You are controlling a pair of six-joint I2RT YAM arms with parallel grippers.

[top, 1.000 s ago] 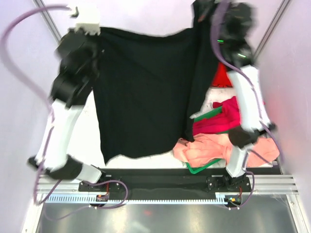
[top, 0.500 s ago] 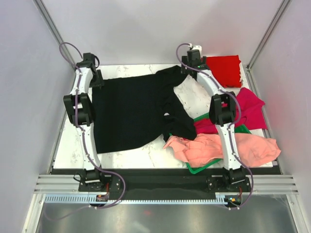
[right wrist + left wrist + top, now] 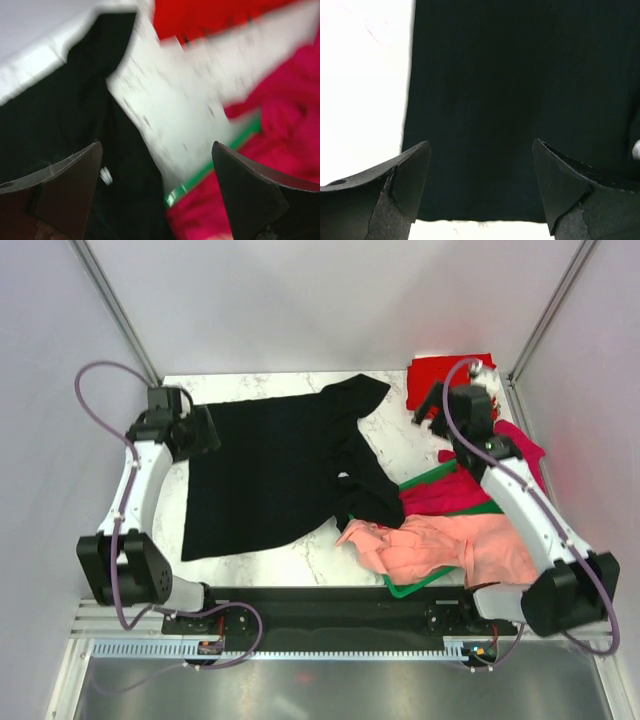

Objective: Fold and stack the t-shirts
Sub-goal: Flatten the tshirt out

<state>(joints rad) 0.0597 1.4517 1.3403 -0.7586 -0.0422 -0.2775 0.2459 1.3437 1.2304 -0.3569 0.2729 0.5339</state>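
A black t-shirt [image 3: 265, 475] lies spread on the white table [image 3: 395, 445], its right side bunched and draped toward the green bin. My left gripper [image 3: 208, 430] hovers open over its far left corner. In the left wrist view the open left gripper [image 3: 480, 150] has mostly black cloth [image 3: 520, 75] below it. My right gripper [image 3: 428, 408] stands open beside the bright red t-shirt [image 3: 450, 375]. The right wrist view is blurred; the right gripper [image 3: 156, 147] holds nothing. A magenta t-shirt [image 3: 455, 495] and a salmon-pink t-shirt [image 3: 430, 545] lie heaped at the right.
A green bin [image 3: 425, 585] sits under the magenta and salmon-pink heap at the near right; its rim [image 3: 210, 170] also shows in the right wrist view. Metal frame posts stand at both far corners.
The black t-shirt, held up by both grippers a second ago, now lies on the table. Both grippers have opened and let go. Both arms are lower than a second ago.
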